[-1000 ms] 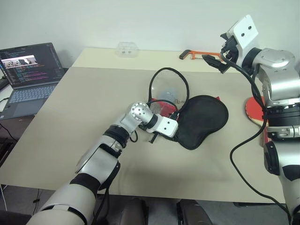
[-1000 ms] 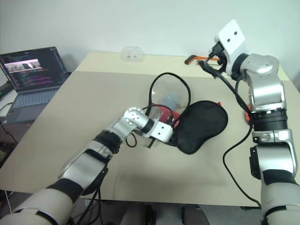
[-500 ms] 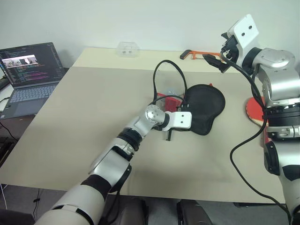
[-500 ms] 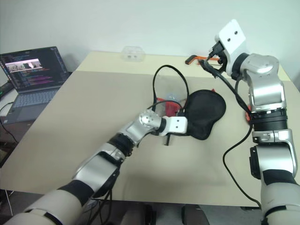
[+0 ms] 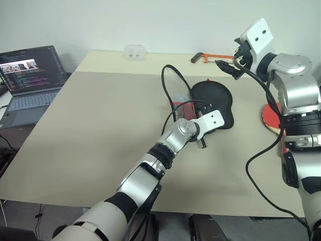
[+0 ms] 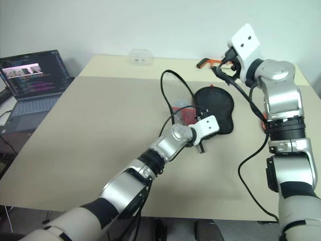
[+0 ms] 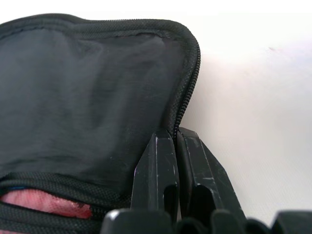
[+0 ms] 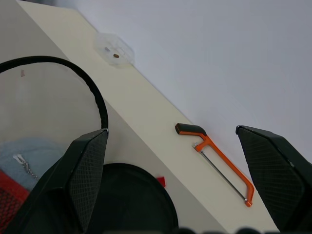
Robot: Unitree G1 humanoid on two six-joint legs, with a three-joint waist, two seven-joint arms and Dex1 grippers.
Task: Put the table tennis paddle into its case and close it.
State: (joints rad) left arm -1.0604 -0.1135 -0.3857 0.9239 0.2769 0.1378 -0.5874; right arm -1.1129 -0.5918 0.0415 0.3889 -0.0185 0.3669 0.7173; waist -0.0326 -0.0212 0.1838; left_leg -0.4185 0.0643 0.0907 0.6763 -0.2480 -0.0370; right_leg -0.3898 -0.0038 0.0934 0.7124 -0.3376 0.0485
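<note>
The case [image 5: 214, 102] lies black side up at the table's middle right, its black-trimmed clear flap [image 5: 175, 88] standing open above a red lining [image 5: 181, 108]. My left gripper [image 7: 176, 137] is shut on the case's zipped edge [image 7: 187, 78], at its near rim. The table tennis paddle [image 5: 270, 118] lies at the table's right edge; its red blade shows, and my right arm hides the rest. My right gripper [image 5: 226, 66] hangs open and empty, high above the far right of the table, beyond the case.
An orange hacksaw [image 5: 208, 57] and a clear plastic box [image 5: 134, 51] lie near the far edge of the table [image 5: 100, 125]. An open laptop [image 5: 31, 75] stands to the left. A black cable [image 5: 261, 160] loops down from my right arm.
My left gripper has moved to the right and farther out, dragging the case with it toward the right gripper. The case has turned and bunched up. The right arm has stayed still.
</note>
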